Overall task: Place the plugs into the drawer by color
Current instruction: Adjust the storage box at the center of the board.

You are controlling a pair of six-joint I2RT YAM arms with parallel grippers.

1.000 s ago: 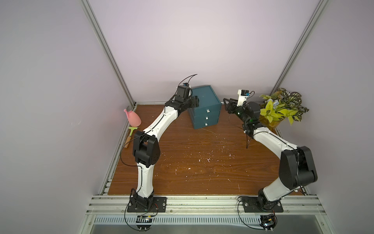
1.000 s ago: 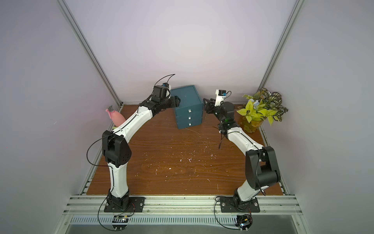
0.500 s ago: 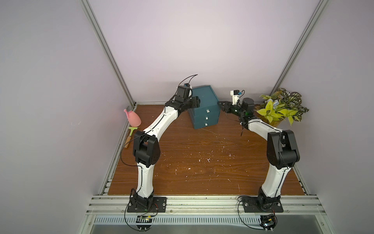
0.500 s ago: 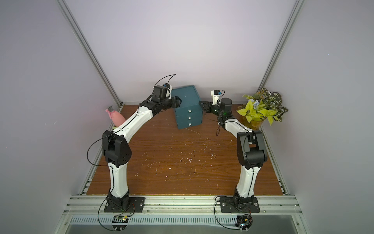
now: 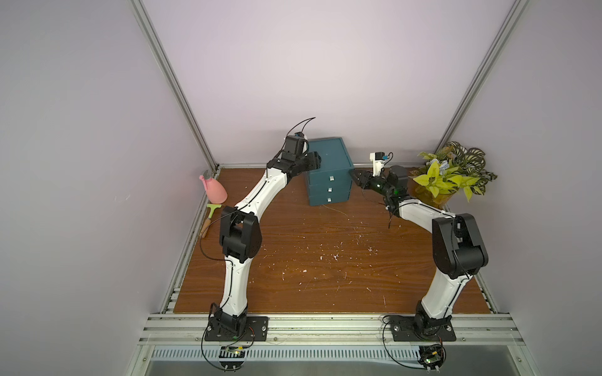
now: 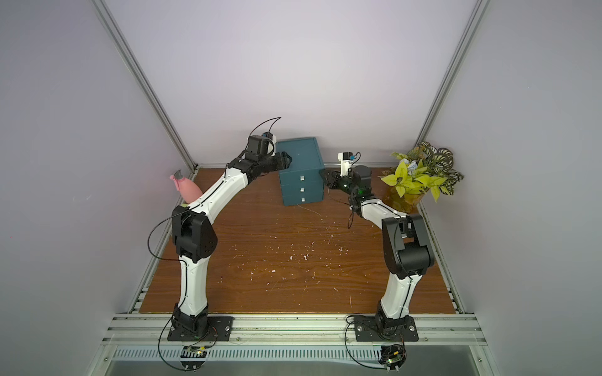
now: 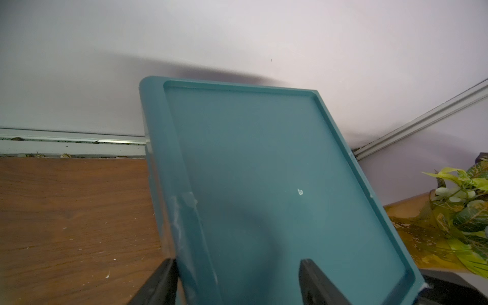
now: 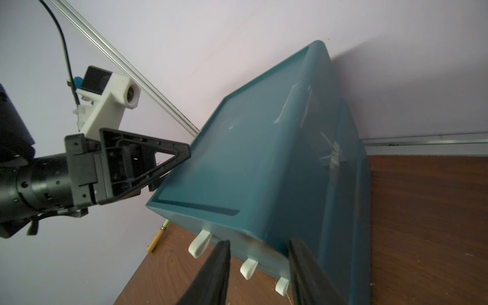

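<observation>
Left claw (image 5: 314,160) sits at the top left edge of the chest (image 5: 329,155), its jaws a middling width apart. From the left wrist, one finger (image 7: 165,282) is outside the side wall of the chest (image 7: 264,158) and the other finger (image 7: 315,285) is over its flat top, so the top edge lies between them. I cannot tell whether they press on it. From the right wrist, the upper tip of the left claw (image 8: 171,169) is right at that rim.

Right claw (image 5: 355,176) hovers just beside the chest's right side, near its front corner. Its jaws are apart and hold nothing. In its own wrist view, the two dark fingers (image 8: 211,274) frame the front right corner of the chest (image 8: 250,158), with two white tabs showing between them.

In both top views the chest stands at the back of the bench (image 5: 325,276), close to the rear wall. Its three stacked drawers are all shut, each with a small white tab (image 5: 330,189). Strips of clear tape (image 8: 330,155) cross one side.

A pink bottle (image 5: 213,190) and a small wooden-handled tool (image 5: 208,221) are at the bench's left edge. A leafy plant (image 5: 452,172) fills the back right corner. White specks (image 5: 325,257) dot the brown wood.
</observation>
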